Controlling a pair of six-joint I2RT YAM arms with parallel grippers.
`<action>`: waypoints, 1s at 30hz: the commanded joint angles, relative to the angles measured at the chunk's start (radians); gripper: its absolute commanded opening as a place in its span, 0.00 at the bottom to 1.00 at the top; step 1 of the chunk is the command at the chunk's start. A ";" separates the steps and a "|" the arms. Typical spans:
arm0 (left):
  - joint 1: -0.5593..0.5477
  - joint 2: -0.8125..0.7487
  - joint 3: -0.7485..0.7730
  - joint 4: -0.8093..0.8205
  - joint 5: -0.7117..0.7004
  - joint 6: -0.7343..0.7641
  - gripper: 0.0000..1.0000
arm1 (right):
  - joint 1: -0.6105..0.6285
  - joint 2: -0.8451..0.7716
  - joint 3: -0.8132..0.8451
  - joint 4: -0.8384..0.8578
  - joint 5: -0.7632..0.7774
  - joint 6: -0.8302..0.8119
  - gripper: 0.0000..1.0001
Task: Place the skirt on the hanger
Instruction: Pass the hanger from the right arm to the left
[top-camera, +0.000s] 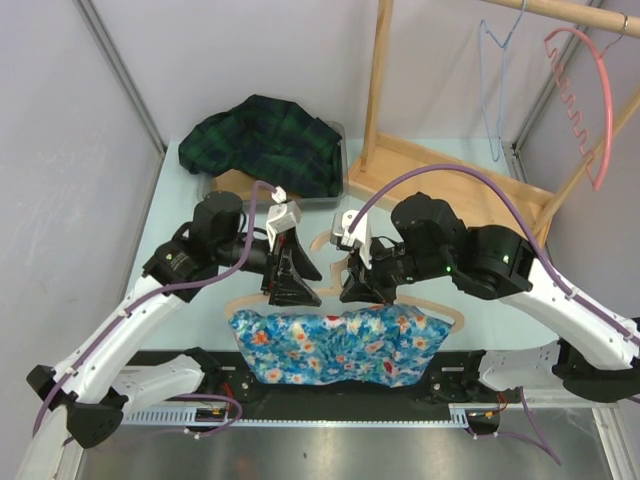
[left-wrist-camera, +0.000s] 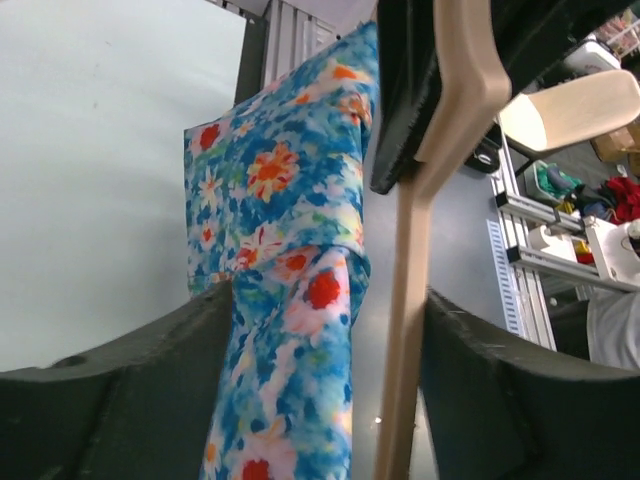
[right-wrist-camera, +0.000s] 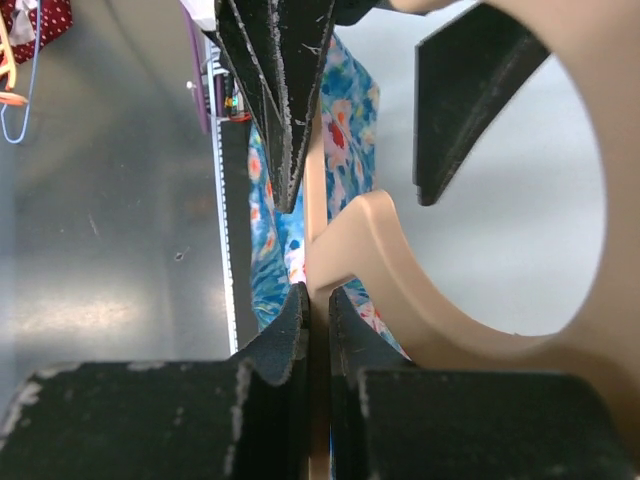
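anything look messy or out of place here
The dark plaid cloth spills over the rim of its bin at the back. The floral skirt hangs rumpled above the table's near edge, not yet hung straight on the hanger.

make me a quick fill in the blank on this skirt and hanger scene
1. The right gripper has its jaws shut on the beige ____.
2. The left gripper has its jaws ____ around a fold of the floral skirt.
3. On the wooden rack hangs a wavy-barred hanger coloured ____.
Missing words: hanger; open; pink.
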 joint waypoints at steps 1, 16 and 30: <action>-0.019 -0.006 0.044 -0.084 -0.023 0.105 0.68 | -0.003 -0.007 0.065 0.030 -0.044 -0.016 0.00; -0.064 -0.134 0.075 -0.066 -0.299 0.162 0.00 | -0.081 -0.024 0.056 0.067 -0.165 0.061 0.10; -0.062 -0.198 0.316 -0.287 -0.292 0.224 0.00 | -0.242 -0.167 0.076 -0.034 -0.162 -0.018 0.72</action>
